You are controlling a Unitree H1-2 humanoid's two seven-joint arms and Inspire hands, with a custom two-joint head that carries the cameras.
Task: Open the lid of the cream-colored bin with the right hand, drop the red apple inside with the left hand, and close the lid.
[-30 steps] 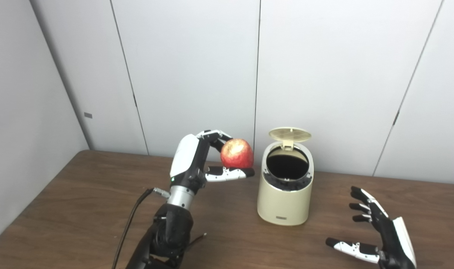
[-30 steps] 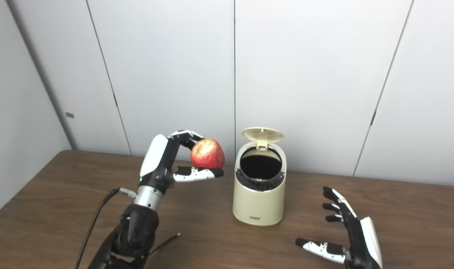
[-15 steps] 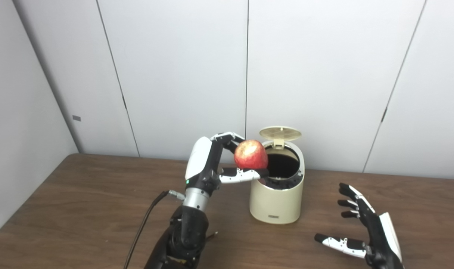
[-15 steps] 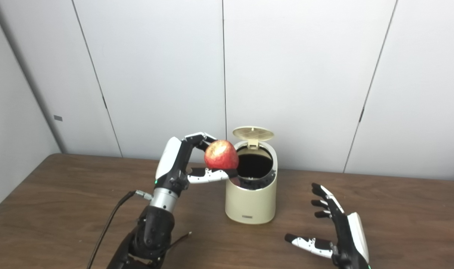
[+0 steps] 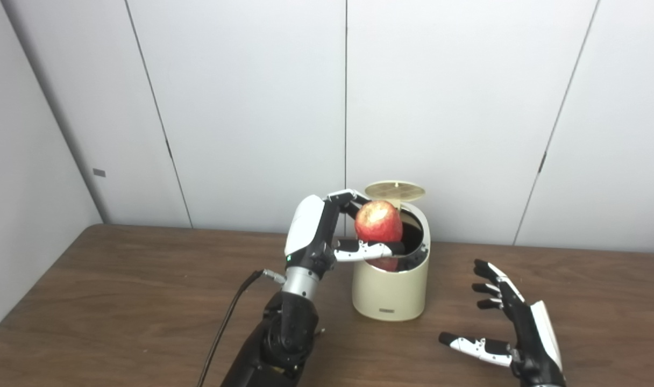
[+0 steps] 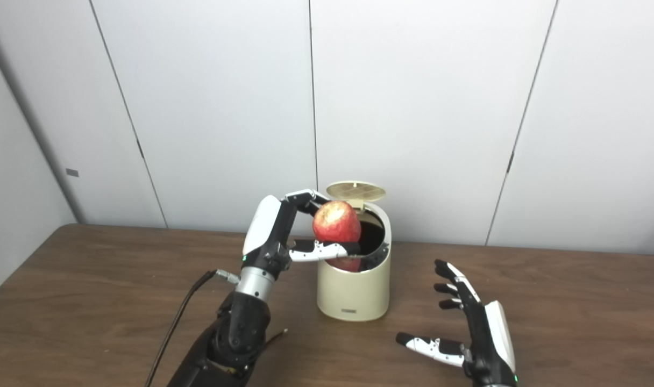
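The cream-colored bin stands on the brown table near its far edge, with its round lid flipped up at the back and the dark opening showing. My left hand is shut on the red apple and holds it right over the bin's opening. My right hand is open and empty, palm inward, low over the table to the right of the bin and apart from it. The same scene shows in the right eye view, with the apple over the bin.
A black cable runs from my left wrist down over the table. White wall panels stand close behind the table's far edge, and a wall closes off the left side.
My left hand has carried the apple to the right, from beside the bin to over its opening. The camera has panned, shifting the scene leftward. The right hand stays open.
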